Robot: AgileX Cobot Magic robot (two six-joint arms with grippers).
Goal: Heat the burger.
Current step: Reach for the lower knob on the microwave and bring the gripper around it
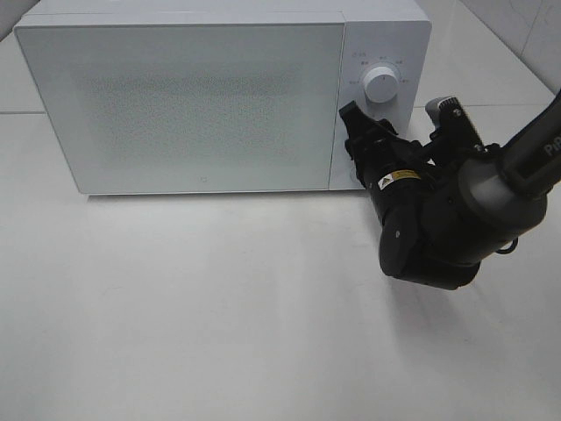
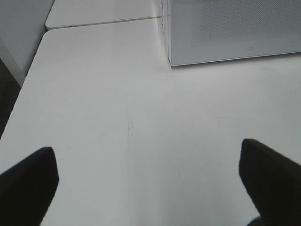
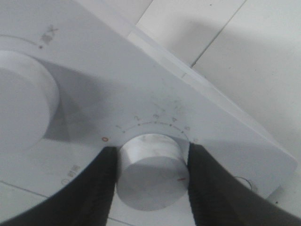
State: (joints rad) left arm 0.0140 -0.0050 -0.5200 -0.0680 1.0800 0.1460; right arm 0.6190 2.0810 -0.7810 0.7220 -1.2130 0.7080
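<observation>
From above: one boxy white microwave [image 1: 202,96] sits on a smooth white table [image 1: 219,307], its speckled frosted door closed. One round upper dial [image 1: 383,85] shows, and the right gripper [image 1: 358,145] covers the panel below it. Only the left wrist view shows the left gripper [image 2: 150,188], its two dark fingers [image 2: 28,183] spread wide and holding nothing. The right wrist view shows two dials, with two black fingers [image 3: 94,188] clamped on the smaller cylindrical timer dial [image 3: 153,176]. No view shows where the burger is.

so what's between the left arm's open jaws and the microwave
Just bare white table, nothing lying on it up to the microwave. The left wrist view shows that stretch.
</observation>
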